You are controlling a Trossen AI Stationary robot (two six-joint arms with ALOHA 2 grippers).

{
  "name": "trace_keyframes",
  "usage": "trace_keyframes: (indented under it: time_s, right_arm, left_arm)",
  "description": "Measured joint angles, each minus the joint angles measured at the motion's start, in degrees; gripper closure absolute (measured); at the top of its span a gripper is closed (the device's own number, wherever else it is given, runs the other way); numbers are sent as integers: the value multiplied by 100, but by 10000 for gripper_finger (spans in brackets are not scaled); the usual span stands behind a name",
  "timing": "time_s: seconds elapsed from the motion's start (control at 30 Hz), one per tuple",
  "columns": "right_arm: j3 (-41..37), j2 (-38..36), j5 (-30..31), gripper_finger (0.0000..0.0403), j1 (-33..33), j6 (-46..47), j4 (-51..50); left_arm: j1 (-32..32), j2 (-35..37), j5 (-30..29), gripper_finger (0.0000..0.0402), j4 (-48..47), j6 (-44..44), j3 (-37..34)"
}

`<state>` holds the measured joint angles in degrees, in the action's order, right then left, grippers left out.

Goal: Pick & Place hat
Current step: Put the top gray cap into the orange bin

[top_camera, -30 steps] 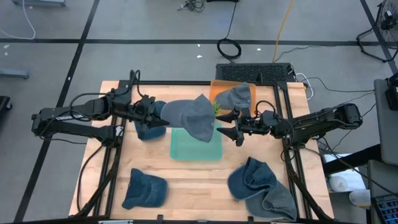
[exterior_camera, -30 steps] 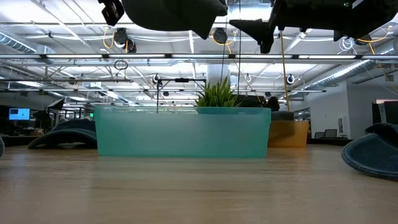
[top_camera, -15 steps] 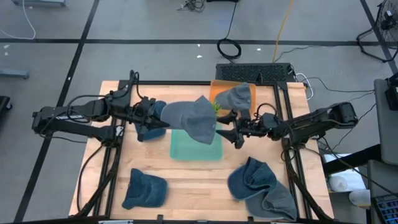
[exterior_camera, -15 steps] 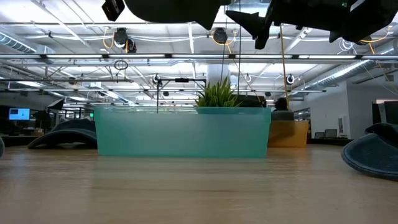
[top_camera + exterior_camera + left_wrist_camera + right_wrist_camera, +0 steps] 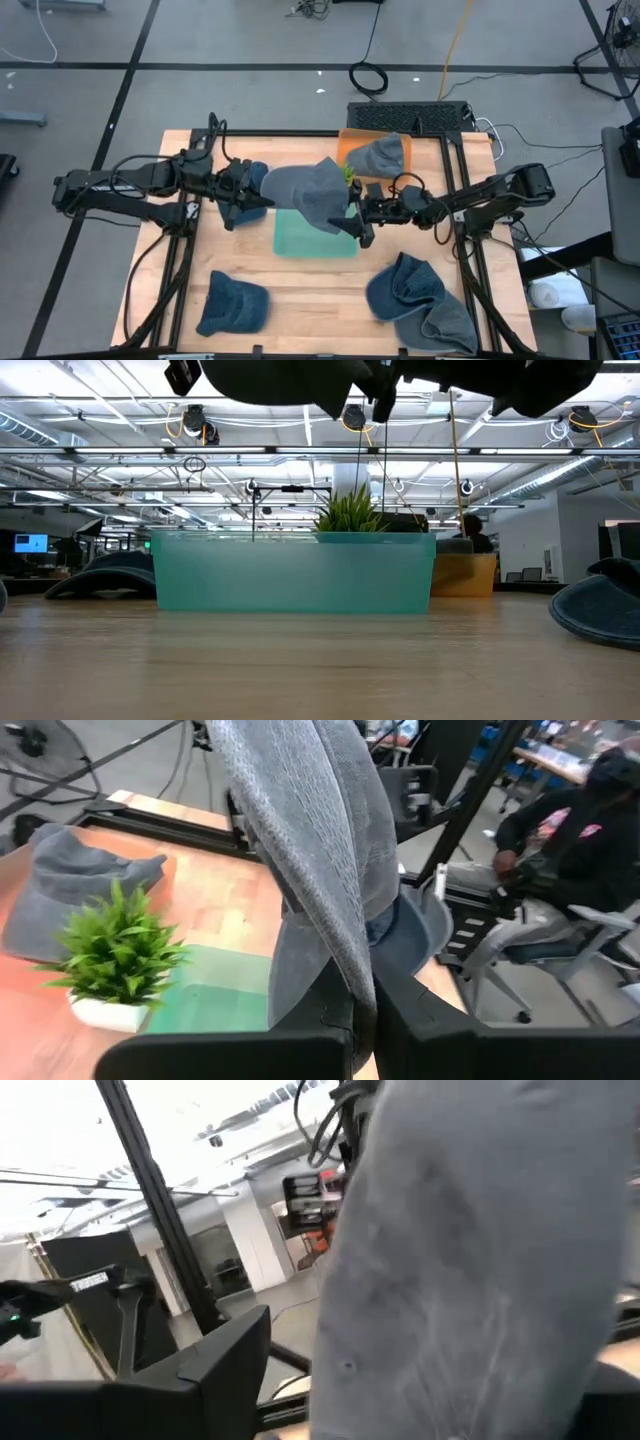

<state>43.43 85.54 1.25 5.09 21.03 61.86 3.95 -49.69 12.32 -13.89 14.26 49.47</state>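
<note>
High view: left hand [image 5: 256,196] was clamped on the grey hat [image 5: 310,192], held in the air over the green bin [image 5: 300,240]. Right hand [image 5: 356,218] was spread open at the hat's far edge.

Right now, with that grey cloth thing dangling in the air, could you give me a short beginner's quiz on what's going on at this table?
1. True or false: the left gripper holds the grey knitted fabric hat up in the air.
2. What lies below the hanging hat? A) the translucent teal plastic bin B) the orange plastic bin C) a metal bowl
3. Fill in: the right gripper reaches the hat's far edge with its jaws ____.

Key
1. True: its jaws are shut on the hat's edge.
2. A: the orange bin, farther back, already holds another grey hat.
3. Open: they stand apart at the hat's edge, not yet clamped.
</note>
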Motion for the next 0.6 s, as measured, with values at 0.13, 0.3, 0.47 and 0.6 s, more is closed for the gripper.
trace_keyframes:
  time_s: [0.13,0.3,0.47,0.6]
  right_arm:
    - [1,-2,9,166,48,-8,-57]
    - [1,-82,-11,232,103,58,-36]
    - [-1,-141,-164,318,184,256,-70]
    - [-3,-183,-167,389,216,274,-57]
  left_arm:
    - [0,7,-23,394,-61,-3,0]
    - [-2,7,-93,394,-203,144,0]
    - [-2,7,-184,394,-290,151,0]
    - [-2,7,-184,394,-271,153,0]
